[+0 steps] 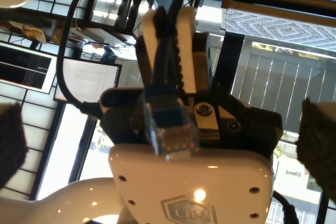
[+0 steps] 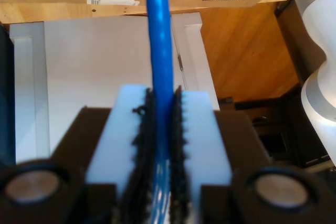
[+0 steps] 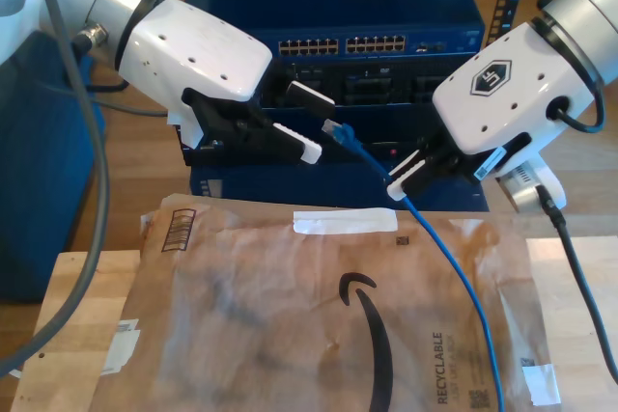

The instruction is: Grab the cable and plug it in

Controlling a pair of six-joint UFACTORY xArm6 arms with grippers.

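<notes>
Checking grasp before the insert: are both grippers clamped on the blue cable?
No. My second gripper is shut on the cable near its plug, while my first gripper stands open around that plug without touching it.

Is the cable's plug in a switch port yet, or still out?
Out. The plug hangs in the air ahead of the switch, between my first claw and my second claw, which is clamped on the cable.

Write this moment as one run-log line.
my second tool: shut on cable | my first tool: open, near plug | plug not yet inserted
</notes>
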